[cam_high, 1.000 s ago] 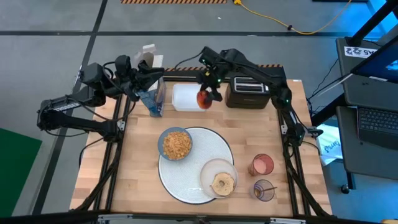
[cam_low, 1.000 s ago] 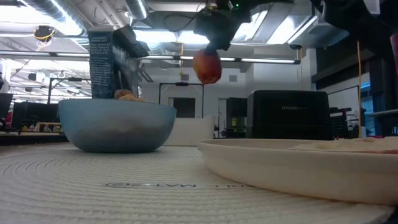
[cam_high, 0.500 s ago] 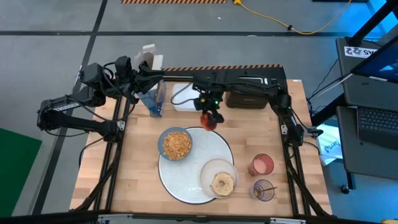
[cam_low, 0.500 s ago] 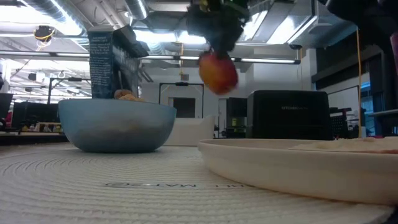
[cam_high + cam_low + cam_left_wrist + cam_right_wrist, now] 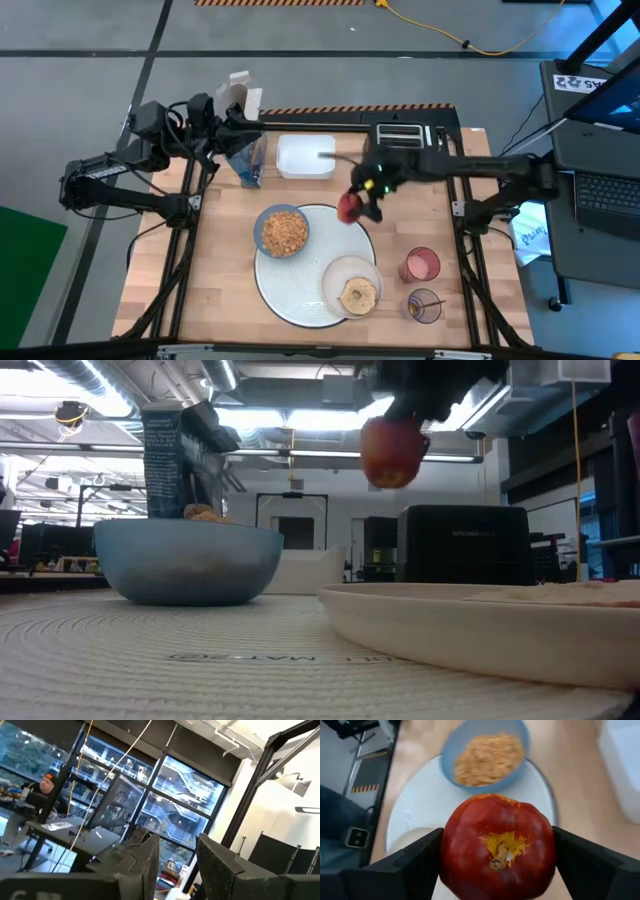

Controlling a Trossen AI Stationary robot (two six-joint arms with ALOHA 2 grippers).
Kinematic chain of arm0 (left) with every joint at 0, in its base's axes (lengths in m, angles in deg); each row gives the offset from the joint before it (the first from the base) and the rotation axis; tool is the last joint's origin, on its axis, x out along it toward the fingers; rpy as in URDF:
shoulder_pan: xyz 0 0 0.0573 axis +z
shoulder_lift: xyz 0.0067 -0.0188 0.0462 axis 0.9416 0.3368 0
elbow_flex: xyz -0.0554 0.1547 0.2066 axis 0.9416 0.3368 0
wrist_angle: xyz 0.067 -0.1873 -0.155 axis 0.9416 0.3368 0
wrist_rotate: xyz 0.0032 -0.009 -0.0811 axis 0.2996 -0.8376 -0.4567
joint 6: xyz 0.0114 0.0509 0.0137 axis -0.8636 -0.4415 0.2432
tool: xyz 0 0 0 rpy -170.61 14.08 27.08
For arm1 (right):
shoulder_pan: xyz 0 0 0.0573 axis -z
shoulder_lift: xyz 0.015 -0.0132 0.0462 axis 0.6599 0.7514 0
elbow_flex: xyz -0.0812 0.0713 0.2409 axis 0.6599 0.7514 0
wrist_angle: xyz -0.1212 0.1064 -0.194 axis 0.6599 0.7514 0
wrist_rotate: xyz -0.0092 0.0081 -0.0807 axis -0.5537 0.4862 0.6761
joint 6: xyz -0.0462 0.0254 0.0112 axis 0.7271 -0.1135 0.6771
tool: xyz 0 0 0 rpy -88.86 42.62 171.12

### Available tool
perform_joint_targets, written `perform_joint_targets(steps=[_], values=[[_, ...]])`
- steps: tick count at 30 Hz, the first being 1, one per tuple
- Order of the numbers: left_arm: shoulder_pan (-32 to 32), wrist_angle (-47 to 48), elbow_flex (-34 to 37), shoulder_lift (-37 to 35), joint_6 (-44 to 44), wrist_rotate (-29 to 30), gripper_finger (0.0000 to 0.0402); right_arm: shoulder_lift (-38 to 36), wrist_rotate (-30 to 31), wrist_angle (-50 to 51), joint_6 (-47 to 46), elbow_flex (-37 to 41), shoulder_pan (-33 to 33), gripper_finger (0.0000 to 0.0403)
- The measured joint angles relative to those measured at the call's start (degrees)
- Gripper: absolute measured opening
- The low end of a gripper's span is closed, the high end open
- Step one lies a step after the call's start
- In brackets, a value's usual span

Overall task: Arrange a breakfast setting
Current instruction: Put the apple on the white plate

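The right gripper (image 5: 358, 205) has its two dark fingers spread wide around a round red apple (image 5: 349, 207), one finger pressed against each side, and it holds the fruit up in the air over the far right edge of the large round white woven mat (image 5: 345, 235). From table height the apple (image 5: 389, 452) hangs high, well above everything on the table, with the black toaster (image 5: 462, 545) behind and below it.

On the left part of the mat sits a blue bowl (image 5: 263, 240) filled with tan cereal flakes (image 5: 285, 231). At the near right edge of the mat lies a small cream plate (image 5: 345, 271) carrying a bagel (image 5: 358, 296). To the right of the mat, off it, stand a pink tumbler (image 5: 420, 265) and, nearer, a purple tumbler (image 5: 424, 305) with a thin spoon (image 5: 430, 303) in it.

The left gripper (image 5: 243, 135) is at the far left corner, its fingers partly closed on nothing, high above a tall blue carton (image 5: 243, 158) standing there. Just right of the carton, at the far edge, sits a white square plastic tub (image 5: 305, 156).
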Motion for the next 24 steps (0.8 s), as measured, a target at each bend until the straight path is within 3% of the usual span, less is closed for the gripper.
perform_joint_targets(steps=[10, 24], values=[[0.17, 1.89, 0.00, -0.02, 2.88, -3.46, 0.0119, 4.33, 15.64, -2.47, -2.95, -2.73, -17.19, 0.0331], [0.17, 3.86, 0.00, 0.00, 6.30, -4.24, 0.0119, 13.95, 18.66, -6.44, -0.52, -2.88, -24.18, 0.0331]])
